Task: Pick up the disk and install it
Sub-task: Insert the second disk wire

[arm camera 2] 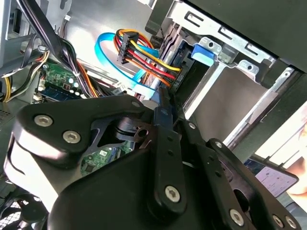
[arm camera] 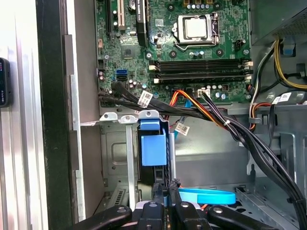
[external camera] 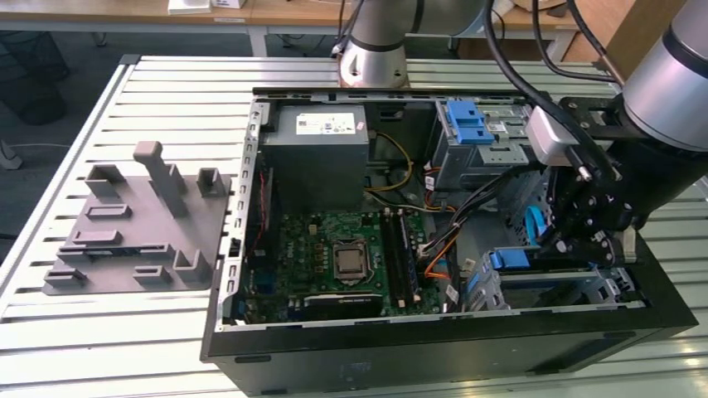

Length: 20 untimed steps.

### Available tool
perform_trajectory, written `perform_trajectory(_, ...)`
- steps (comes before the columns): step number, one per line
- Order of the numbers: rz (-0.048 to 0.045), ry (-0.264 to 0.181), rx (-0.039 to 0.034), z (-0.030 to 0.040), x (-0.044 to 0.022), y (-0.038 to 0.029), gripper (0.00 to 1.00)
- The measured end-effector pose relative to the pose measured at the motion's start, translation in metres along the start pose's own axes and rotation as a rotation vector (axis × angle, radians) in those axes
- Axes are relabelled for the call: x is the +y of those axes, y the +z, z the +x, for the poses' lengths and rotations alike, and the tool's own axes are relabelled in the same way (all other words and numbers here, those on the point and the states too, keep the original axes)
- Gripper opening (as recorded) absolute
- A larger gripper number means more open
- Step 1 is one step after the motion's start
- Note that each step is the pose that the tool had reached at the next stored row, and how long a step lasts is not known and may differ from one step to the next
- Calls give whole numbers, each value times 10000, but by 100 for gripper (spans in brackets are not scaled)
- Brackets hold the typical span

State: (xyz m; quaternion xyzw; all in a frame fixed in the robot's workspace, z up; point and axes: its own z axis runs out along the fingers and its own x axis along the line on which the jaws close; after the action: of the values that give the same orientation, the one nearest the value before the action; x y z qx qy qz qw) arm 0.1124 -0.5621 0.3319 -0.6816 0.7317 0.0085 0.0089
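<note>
The disk (arm camera: 153,149) stands edge-on in a slot of the metal drive bay (arm camera: 115,158) at the case's front corner, and its blue plastic bracket faces out. The exterior view shows the same blue bracket (external camera: 512,259) low in the case at the view's right. My gripper (arm camera: 168,190) hangs just before the bracket, fingers almost shut, most likely on something thin. In the second wrist view the almost shut fingers (arm camera 2: 165,108) point at the bay, where the blue tab (arm camera 2: 204,53) sits. Whether the fingertips touch the disk I cannot tell.
The open computer case (external camera: 443,332) lies on a slatted table. Inside are the motherboard (external camera: 343,257), a grey power-supply box (external camera: 321,157), a blue-latched upper cage (external camera: 470,124) and cable bundles (arm camera: 216,117). A flat blue cable (arm camera: 206,196) lies beside the fingers. A grey fixture (external camera: 144,224) stands at the exterior view's left.
</note>
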Motion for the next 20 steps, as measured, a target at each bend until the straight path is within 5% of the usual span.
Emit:
perform_trajectory(11,-1,1,-13,0,-1,34,17)
perform_trajectory(12,-1,0,-11,0,-1,32,24)
perform_trajectory(20,-1,1,-17,-3,-1,-128,24)
